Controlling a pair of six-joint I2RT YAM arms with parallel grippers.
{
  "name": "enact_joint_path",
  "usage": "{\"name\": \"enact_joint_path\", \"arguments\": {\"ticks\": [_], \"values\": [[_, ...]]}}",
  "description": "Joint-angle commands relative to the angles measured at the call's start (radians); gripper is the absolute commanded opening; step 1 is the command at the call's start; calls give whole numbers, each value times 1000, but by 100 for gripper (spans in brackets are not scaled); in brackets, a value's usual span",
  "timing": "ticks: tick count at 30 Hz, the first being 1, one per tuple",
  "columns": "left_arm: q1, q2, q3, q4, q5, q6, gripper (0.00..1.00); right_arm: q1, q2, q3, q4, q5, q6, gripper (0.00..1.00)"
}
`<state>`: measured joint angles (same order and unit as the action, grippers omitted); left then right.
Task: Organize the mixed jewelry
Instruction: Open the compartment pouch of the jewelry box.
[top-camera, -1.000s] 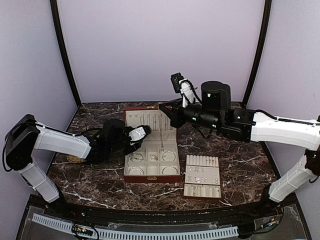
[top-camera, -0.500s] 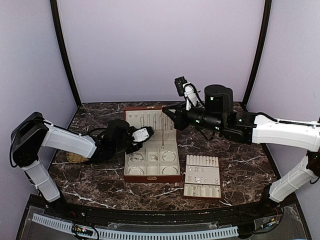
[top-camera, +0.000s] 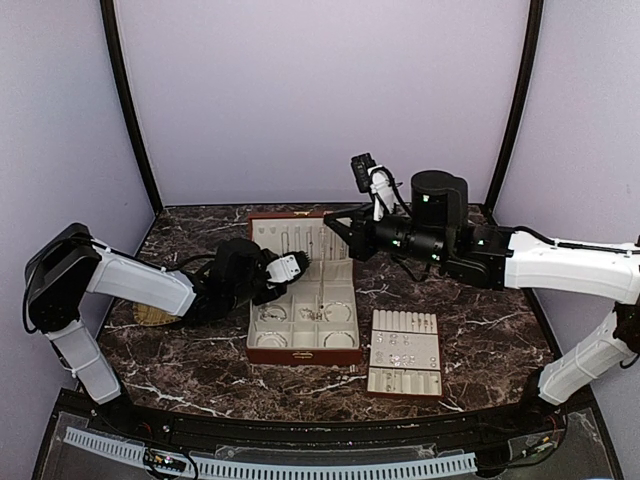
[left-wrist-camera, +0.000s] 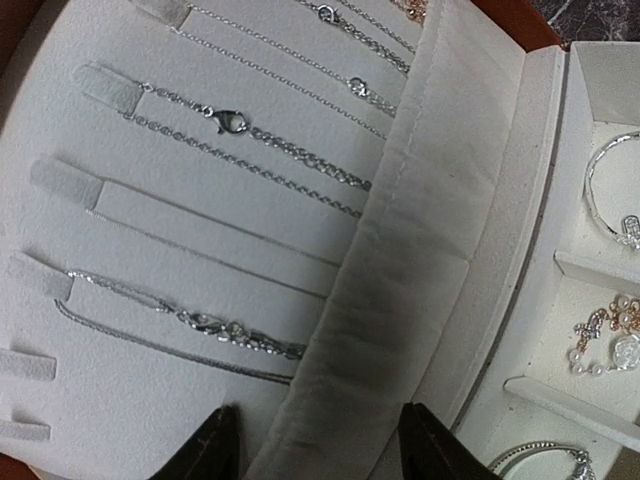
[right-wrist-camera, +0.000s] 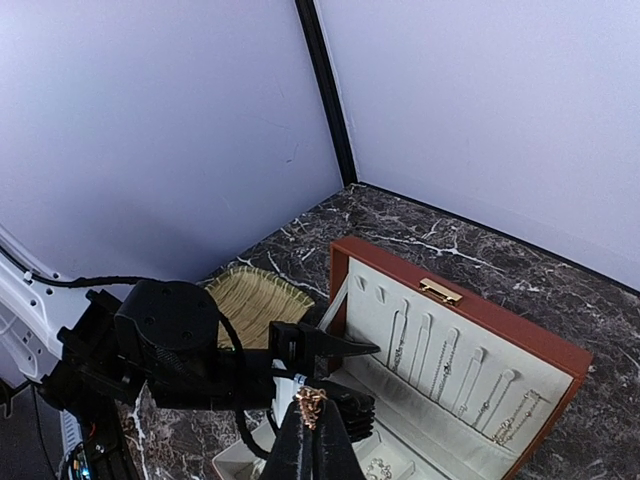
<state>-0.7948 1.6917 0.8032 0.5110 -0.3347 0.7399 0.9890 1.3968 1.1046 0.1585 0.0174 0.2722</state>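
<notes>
The red-brown box (top-camera: 300, 354) lies open mid-table, its cream lid (top-camera: 290, 236) upright with several silvery chains (left-wrist-camera: 250, 140) hung on it. Silvery bangles (top-camera: 338, 312) and small pieces lie in its compartments; a bangle (left-wrist-camera: 610, 190) and a pearl piece (left-wrist-camera: 600, 340) show in the left wrist view. My left gripper (top-camera: 296, 264) is open and empty, its fingertips (left-wrist-camera: 222, 445) astride the lid's cream pocket flap (left-wrist-camera: 400, 270). My right gripper (top-camera: 338, 226) hovers above the box's back, shut on a rose-gold chain (right-wrist-camera: 311, 405) that hangs down towards the compartments.
A cream slotted tray (top-camera: 404, 384) with small studs and rings sits right of the box. A woven straw mat (top-camera: 150, 316) lies at the left under my left arm and also shows in the right wrist view (right-wrist-camera: 255, 300). Dark poles stand at the back corners.
My left gripper has moved a little closer to the lid. My right arm has barely moved with the chain still in its jaws.
</notes>
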Motion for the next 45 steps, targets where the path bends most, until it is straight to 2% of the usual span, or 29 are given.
{"name": "enact_joint_path", "arguments": {"ticks": [1,16,23,30,34,45], "values": [[7,8,7,44,-43,4,58,-7,-21,-15,59,-13,16,0],[7,72,4,-44,-1,-77,44,-8,-28,-29,72,-13,24,0],[6,85,-1,-34,-7,-79,26,-9,-34,-32,70,-13,23,0],[7,89,-10,-23,-9,-77,12,-10,-35,-35,75,-13,23,0],[6,81,-19,-31,14,-78,0,-10,-37,-38,78,-13,24,0],[1,-3,-69,-83,135,-138,0,-15,-16,3,59,-13,4,0]]}}
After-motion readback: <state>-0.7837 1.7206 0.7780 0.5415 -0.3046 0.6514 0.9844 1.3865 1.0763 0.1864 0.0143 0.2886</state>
